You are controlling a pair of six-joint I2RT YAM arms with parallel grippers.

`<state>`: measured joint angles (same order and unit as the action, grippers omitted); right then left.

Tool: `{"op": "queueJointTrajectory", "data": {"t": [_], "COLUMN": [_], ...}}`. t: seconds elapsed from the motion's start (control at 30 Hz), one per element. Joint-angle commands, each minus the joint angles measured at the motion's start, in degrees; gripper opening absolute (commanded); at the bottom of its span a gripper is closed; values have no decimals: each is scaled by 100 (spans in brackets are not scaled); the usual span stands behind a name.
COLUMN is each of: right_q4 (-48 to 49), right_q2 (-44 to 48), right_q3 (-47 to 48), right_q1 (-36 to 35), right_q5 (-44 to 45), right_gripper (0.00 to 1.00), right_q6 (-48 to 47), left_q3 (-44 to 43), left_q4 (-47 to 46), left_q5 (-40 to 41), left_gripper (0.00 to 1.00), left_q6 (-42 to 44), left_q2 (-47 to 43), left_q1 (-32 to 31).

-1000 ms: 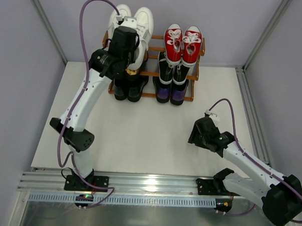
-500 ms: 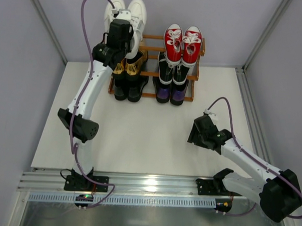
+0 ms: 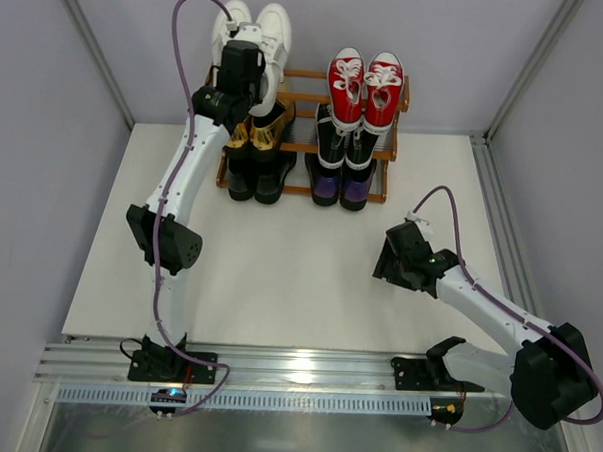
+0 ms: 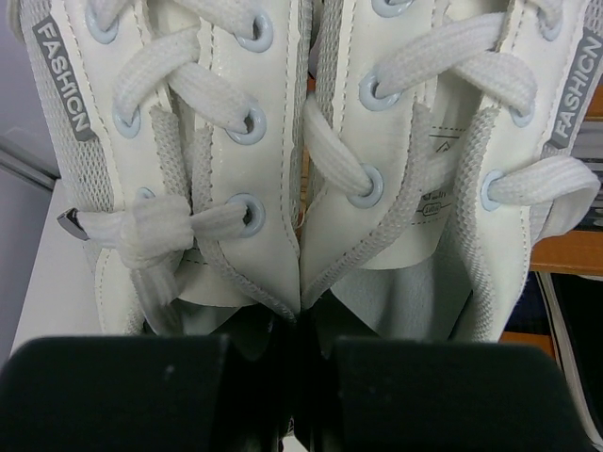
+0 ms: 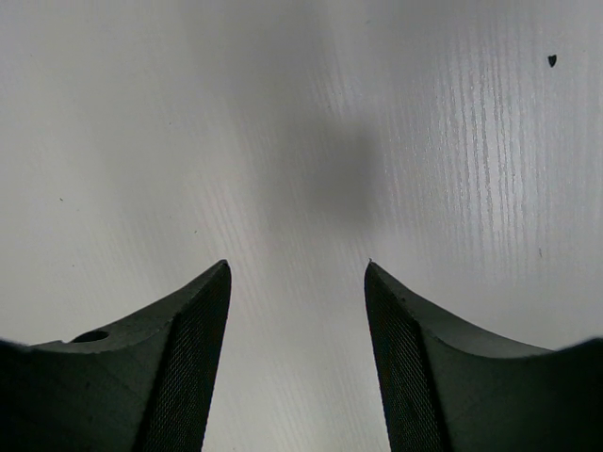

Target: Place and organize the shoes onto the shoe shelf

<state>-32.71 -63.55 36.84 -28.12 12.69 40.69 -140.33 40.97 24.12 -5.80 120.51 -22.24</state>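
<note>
My left gripper [image 3: 242, 75] is shut on the pair of white sneakers [image 3: 258, 26], pinching the two inner collars together at the shelf's top left. In the left wrist view the white sneakers [image 4: 396, 141] fill the frame above my left gripper [image 4: 301, 325]. The orange-brown shoe shelf [image 3: 394, 142] stands at the back of the table. It holds red sneakers [image 3: 366, 84] at top right, gold loafers [image 3: 257, 134], black-and-white sneakers [image 3: 345, 140], black dress shoes [image 3: 253, 181] and purple loafers [image 3: 341, 191]. My right gripper [image 3: 390, 260] hangs open over bare table, also in the right wrist view [image 5: 297, 273].
White tabletop [image 3: 280, 255] spreads in front of the shelf. Grey walls close in at the left, right and back. A metal rail [image 3: 295, 366] with both arm bases runs along the near edge. A strip of shelf rail [image 4: 568, 254] shows at the right of the left wrist view.
The left arm has carried the white sneakers farther back over the shelf's top left, uncovering the gold loafers. The right arm has shifted only slightly.
</note>
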Motion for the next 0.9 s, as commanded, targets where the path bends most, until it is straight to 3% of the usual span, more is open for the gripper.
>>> {"op": "queueJointTrajectory", "data": {"t": [0.0, 0.53, 0.87], "right_q4": [221, 362, 414], "right_q2": [-87, -254, -281], "right_q3": [271, 262, 218], "right_q1": [43, 158, 254], "right_q5": [-38, -161, -232], "right_gripper": [61, 61, 61], "right_q6": [-70, -114, -175], "left_q3": [-416, -372, -372], "left_q4": [-1214, -1320, -1372], "left_q5": [-21, -180, -74], "left_gripper": [0, 1, 27], "left_q6": [-44, -140, -70], "left_q2": [-247, -159, -203], "left_q1": [44, 53, 53]}}
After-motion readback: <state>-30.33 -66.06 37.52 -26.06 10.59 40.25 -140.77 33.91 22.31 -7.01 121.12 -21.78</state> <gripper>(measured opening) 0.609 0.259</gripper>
